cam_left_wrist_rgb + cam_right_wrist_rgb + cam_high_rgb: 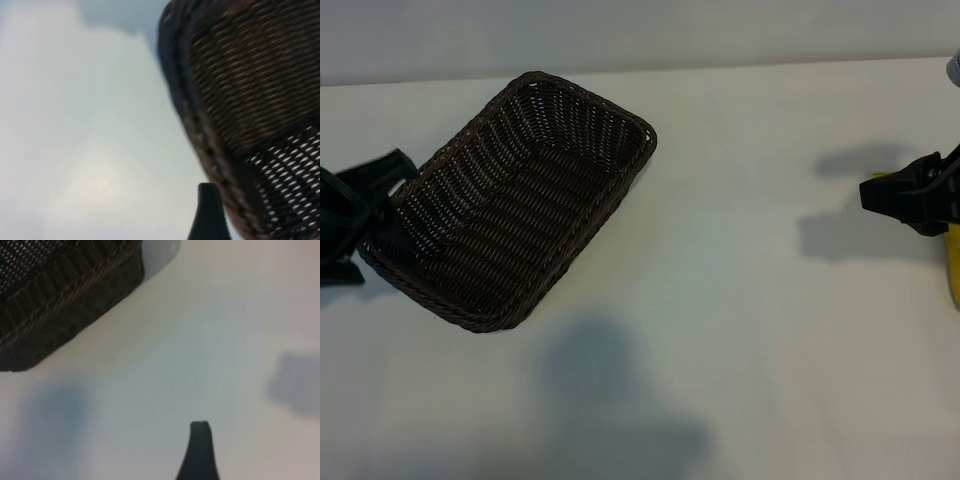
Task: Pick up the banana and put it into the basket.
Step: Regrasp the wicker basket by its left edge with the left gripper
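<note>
The dark brown woven basket (pixel 515 200) lies slantwise on the white table at the left, with nothing inside. My left gripper (pixel 368 215) is at its left short end, open. In the left wrist view one finger (pixel 207 215) stands right beside the braided rim (pixel 200 135). My right gripper (pixel 885 195) hovers open at the far right, above its shadow. A bright yellow strip at the right edge looks like the banana (pixel 953 265), mostly hidden under that arm. The right wrist view shows one finger (pixel 200 450) over bare table and the basket (pixel 55 295) farther off.
The white tabletop (pixel 740 330) stretches between the basket and the right gripper. A large soft shadow (pixel 610 400) falls on its near middle. The table's far edge (pixel 770 62) meets a pale wall.
</note>
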Available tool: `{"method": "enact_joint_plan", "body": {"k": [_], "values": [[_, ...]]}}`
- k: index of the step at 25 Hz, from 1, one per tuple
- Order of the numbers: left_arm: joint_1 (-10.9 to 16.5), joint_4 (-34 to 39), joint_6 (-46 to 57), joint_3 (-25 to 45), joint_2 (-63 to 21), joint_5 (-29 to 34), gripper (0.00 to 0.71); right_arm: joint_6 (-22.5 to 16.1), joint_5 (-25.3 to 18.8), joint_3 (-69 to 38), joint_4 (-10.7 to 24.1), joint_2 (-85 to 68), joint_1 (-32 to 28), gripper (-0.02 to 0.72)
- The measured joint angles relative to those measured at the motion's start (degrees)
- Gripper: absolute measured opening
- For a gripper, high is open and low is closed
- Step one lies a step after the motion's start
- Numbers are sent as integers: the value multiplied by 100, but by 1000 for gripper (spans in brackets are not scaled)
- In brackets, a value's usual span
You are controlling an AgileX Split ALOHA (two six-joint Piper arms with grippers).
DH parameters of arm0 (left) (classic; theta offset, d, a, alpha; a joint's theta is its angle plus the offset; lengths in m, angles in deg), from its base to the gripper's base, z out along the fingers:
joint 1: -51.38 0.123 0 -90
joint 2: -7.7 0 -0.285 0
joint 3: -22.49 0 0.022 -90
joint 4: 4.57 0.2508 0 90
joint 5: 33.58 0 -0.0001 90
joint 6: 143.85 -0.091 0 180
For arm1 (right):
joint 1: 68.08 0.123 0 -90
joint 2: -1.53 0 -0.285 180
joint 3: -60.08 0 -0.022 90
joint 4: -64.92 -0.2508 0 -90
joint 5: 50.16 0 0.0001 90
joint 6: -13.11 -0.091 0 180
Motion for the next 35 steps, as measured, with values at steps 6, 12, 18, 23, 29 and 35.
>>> {"method": "enact_joint_plan", "body": {"k": [6,12,18,23,29,35], "values": [[0,-488,144,0,587,201,561,-12,0,0,0,0,0,592],[0,-612,462,0,701,182,561,-12,0,0,0,0,0,592],[0,-480,791,0,717,127,561,-12,0,0,0,0,0,592],[0,-158,1136,0,721,32,561,-12,5,0,0,0,0,592],[0,13,1216,0,805,-37,561,-12,5,0,-6,0,0,592],[0,25,1224,0,1000,-282,561,-12,5,0,-10,0,0,592]]}}
